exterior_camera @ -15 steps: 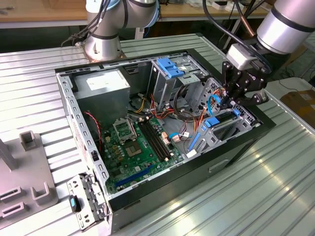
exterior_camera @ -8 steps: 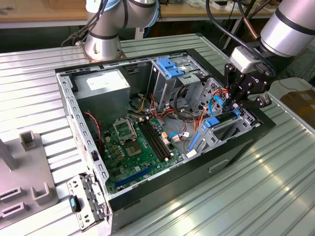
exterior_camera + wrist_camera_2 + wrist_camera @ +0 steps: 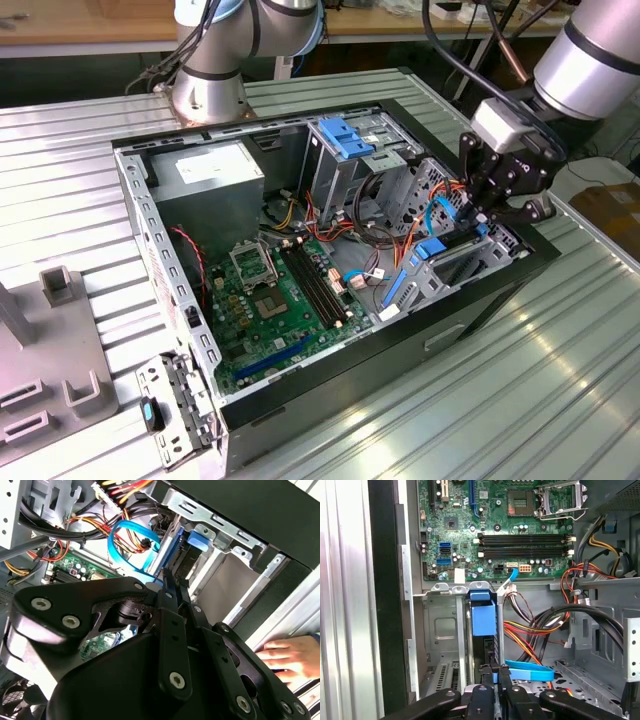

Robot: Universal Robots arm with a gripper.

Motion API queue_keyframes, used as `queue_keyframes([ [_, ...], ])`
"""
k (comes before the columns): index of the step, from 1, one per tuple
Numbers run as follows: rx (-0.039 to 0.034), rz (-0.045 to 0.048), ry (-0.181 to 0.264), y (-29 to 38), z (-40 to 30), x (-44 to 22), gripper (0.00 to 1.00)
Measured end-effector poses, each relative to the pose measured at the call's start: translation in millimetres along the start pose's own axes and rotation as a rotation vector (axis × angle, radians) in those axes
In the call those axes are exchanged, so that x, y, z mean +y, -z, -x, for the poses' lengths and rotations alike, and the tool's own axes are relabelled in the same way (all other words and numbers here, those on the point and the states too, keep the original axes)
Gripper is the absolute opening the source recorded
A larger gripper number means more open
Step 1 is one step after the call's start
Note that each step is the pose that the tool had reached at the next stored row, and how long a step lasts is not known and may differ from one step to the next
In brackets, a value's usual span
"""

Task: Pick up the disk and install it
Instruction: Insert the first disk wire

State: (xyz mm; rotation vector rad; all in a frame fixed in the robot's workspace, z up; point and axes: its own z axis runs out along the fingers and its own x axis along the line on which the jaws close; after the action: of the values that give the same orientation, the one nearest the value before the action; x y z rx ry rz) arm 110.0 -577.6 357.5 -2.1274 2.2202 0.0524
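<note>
An open desktop computer case (image 3: 400, 350) lies on its side on a ribbed metal table (image 3: 520, 420), its interior exposed to the exterior view. The robot arm (image 3: 590, 55) reaches in over the case's corner at the exterior view's right. A green motherboard (image 3: 270, 300) covers the case floor, with a grey power supply (image 3: 205, 175) at the far corner and a tall grey drive cage (image 3: 350, 160) topped by a blue latch beside it.

The disk (image 3: 483, 617) stands on edge inside a narrow metal bay (image 3: 442, 630) at the corner below the arm. Its blue end tab faces the motherboard, and its dark body is sunk between the bay's walls. The gripper (image 3: 495, 670) sits directly over the bay, its two black fingers (image 3: 169, 587) drawn close together and pinching the disk's blue rail end between their tips.

A thin blue cable (image 3: 530, 670) runs just beside the fingertips and, in the second wrist view, loops up among red, yellow and orange wires (image 3: 120, 490).

In the second wrist view a person's hand (image 3: 287, 655) rests outside the case wall.
</note>
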Motion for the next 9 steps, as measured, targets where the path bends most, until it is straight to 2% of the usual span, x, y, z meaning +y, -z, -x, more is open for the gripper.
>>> queue_keyframes([
  [6,-0.0004,0.0005,0.014,-3.6,-1.7,2.0,0.16],
  [7,-0.0086,-0.0014,0.024,-4.4,-1.9,3.9,0.16],
  [8,-0.0130,-0.0027,0.030,-4.3,-1.8,3.9,0.16],
  [9,-0.0138,-0.0057,0.036,-4.4,-1.8,4.3,0.16],
])
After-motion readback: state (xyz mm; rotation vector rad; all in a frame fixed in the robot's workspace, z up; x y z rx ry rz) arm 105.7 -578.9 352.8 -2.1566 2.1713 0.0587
